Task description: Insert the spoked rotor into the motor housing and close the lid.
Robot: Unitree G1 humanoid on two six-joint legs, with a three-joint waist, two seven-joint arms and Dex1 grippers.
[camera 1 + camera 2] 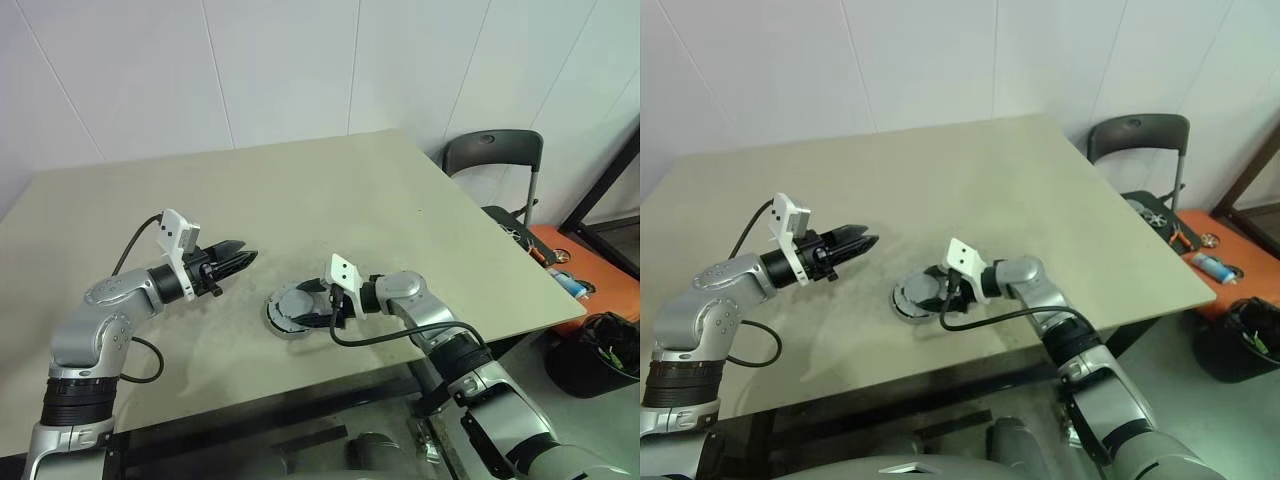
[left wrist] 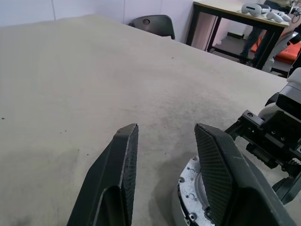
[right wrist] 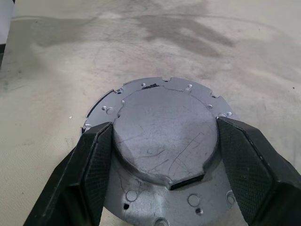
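Fingers (image 3: pixel 87 165) of the right gripper (image 3: pixel 162 160) stand on either side of the raised grey centre of a round silver metal part (image 3: pixel 162 136) and press against it, so the gripper is clamped across that boss. From the right wrist view this part shows a flat scratched grey centre on a wider silver flange with small holes and notches along its edge; no copper is visible on the upper face, and whether this is the lid seated on the motor housing or the housing's own back cannot be told. In the head views the round part (image 1: pixel 290 310) lies flat on the table (image 1: pixel 330 200), toward the near edge and roughly at its middle. Taking the round part as the reference: the right gripper (image 1: pixel 318 305) reaches it from the robot's right, low and nearly level with the tabletop. The left gripper (image 1: pixel 240 258) hangs above the table on the robot's left of the part, apart from it, pointing toward it with nothing between its fingers; in the left wrist view its two black fingers (image 2: pixel 117 174) stand parted, with the part's silver rim (image 2: pixel 190 190) showing just past them. Farther out beyond the part, off the table's far right corner, stands a dark chair (image 1: pixel 495 155).
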